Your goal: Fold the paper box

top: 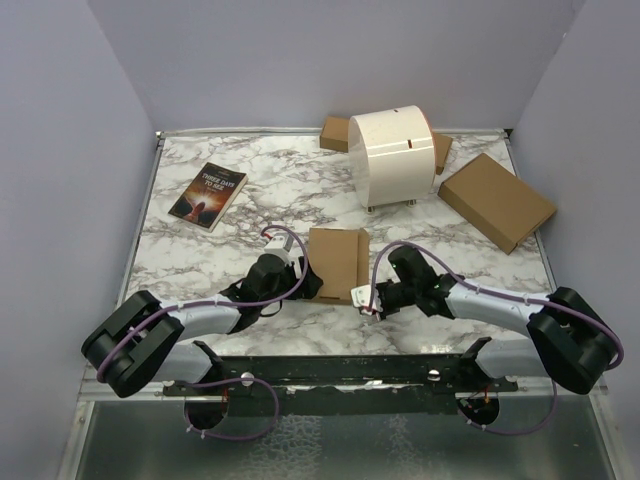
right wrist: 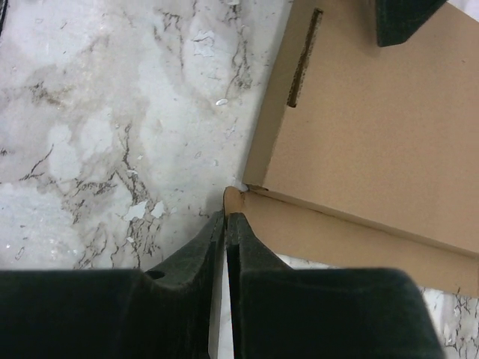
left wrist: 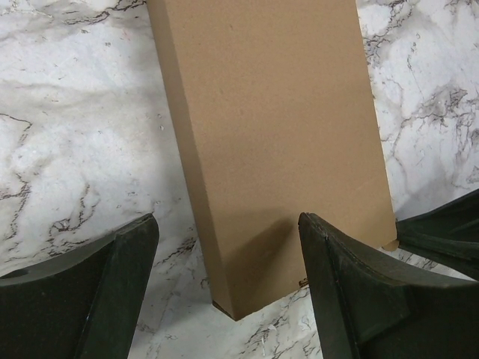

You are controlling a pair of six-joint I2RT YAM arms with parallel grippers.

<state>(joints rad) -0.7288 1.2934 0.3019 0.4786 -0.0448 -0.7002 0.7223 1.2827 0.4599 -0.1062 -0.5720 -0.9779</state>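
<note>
The paper box (top: 338, 262) lies flat on the marble table between my two arms, a plain brown die-cut piece with a slot (right wrist: 304, 58) near one edge. My left gripper (top: 305, 280) is open, and the box's near corner (left wrist: 232, 307) sits on the table between its dark fingers (left wrist: 352, 292) without touching them. My right gripper (right wrist: 226, 215) is shut on the corner tab of the box's side flap (right wrist: 352, 235), and the rounded tab tip (right wrist: 233, 196) pokes out past the fingertips. In the top view the right gripper (top: 362, 297) is at the box's near right corner.
A book (top: 208, 195) lies at the left back of the table. A white cylindrical device (top: 393, 158) stands at the back, with brown cardboard pieces (top: 335, 133) behind it. A larger brown cardboard box (top: 497, 200) lies at the right. Purple walls enclose the table.
</note>
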